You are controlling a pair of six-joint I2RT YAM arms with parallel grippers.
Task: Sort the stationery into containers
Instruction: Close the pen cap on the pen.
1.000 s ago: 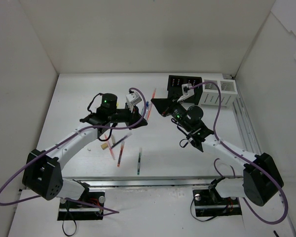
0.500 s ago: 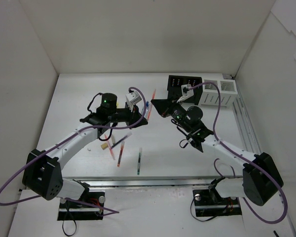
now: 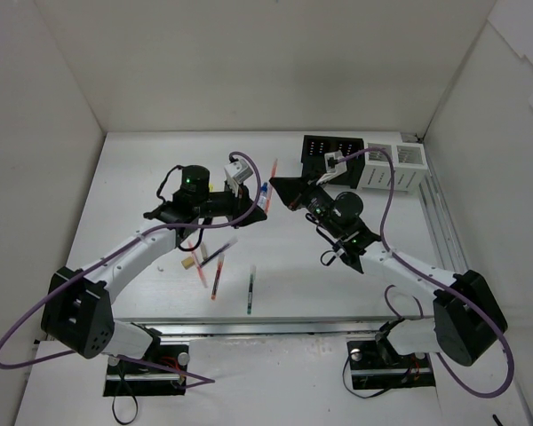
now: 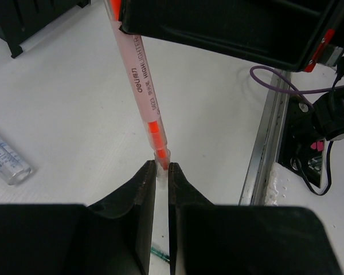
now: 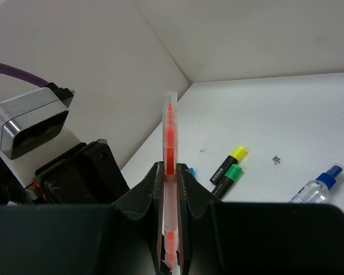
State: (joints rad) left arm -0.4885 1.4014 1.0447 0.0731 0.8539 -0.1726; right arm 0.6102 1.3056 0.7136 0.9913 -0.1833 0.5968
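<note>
An orange highlighter pen (image 4: 142,80) hangs in the air between both grippers. My left gripper (image 4: 161,166) is shut on its lower end. My right gripper (image 5: 169,167) is shut on its middle, with the pen (image 5: 169,129) sticking out past the fingertips. In the top view the two grippers meet at the table's middle, left (image 3: 261,213) and right (image 3: 279,188). The black organiser (image 3: 330,153) and two white bins (image 3: 379,169) (image 3: 410,160) stand at the back right. Black highlighters with a yellow cap (image 5: 229,159) and a green cap (image 5: 228,177) lie on the table, with the blue-capped bottle (image 5: 315,189) near them.
A red pen (image 3: 216,282), a green pen (image 3: 250,293) and a tan eraser (image 3: 188,263) lie at the front left. The metal rail (image 4: 272,132) runs along the table's near edge. White walls close in three sides.
Both grippers have shifted only slightly and still hold the orange pen between them. Nothing on the table has moved.
</note>
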